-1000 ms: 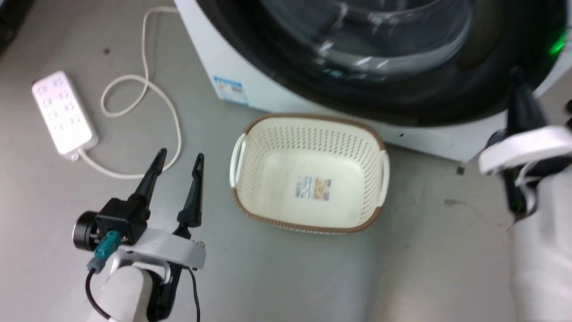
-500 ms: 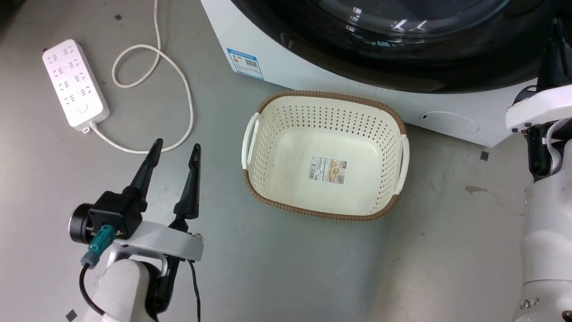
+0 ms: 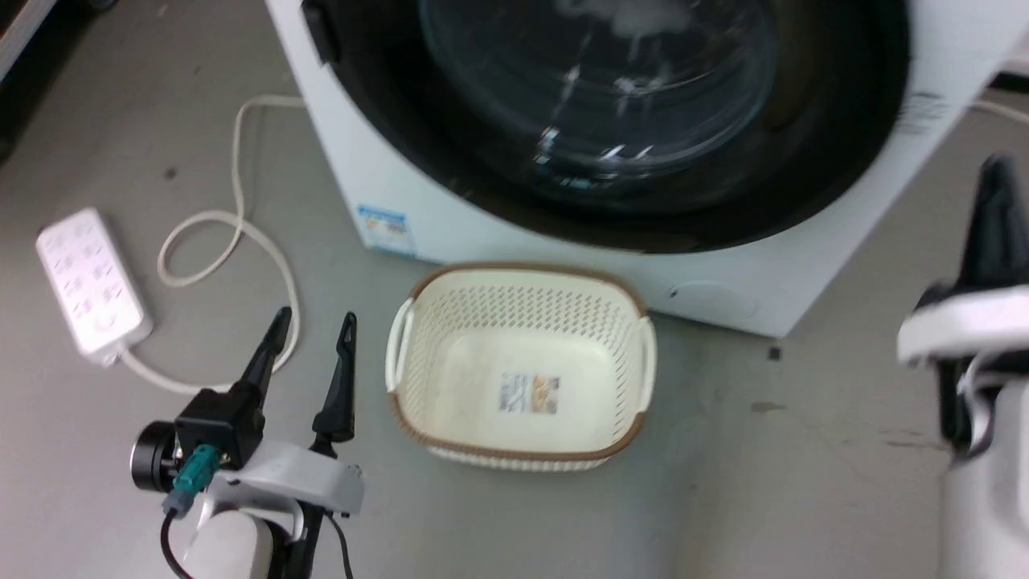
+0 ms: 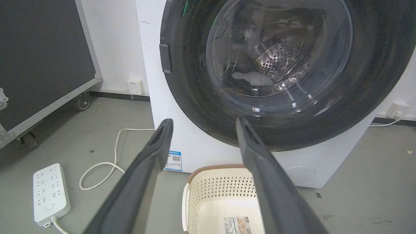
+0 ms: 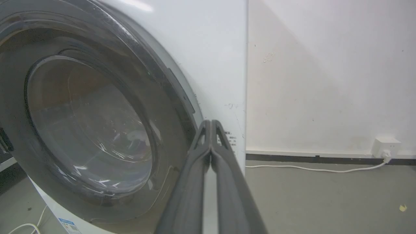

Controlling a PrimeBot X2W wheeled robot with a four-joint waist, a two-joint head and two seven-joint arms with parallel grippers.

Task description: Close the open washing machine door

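Observation:
The white washing machine (image 3: 498, 217) stands at the top of the head view, with a blue label (image 3: 384, 228) and a round filter cap (image 3: 711, 300). The washing machine door (image 3: 836, 161), with its glossy black rim and glass bowl, lies flat against the machine's front. In the left wrist view the door (image 4: 367, 97) shows its small handle (image 4: 166, 58) at its left. My left gripper (image 3: 314, 318) hovers open and empty over the floor, left of the basket. My right gripper (image 3: 995, 173) is shut on nothing. Its fingertips (image 5: 211, 123) point at the machine's right front corner, apart from it.
A cream perforated basket (image 3: 522, 310) sits on the floor just before the washer. A white power strip (image 3: 92, 281) and its looped cord (image 3: 265, 249) lie at the left. A dark wheeled case (image 4: 42, 55) stands further left. A wall socket (image 5: 385, 146) is right of the machine.
The head camera has moved, so the whole picture has shifted. The right gripper, earlier overlapping the door's right rim, now shows to the right of the machine. The left gripper keeps its open pose.

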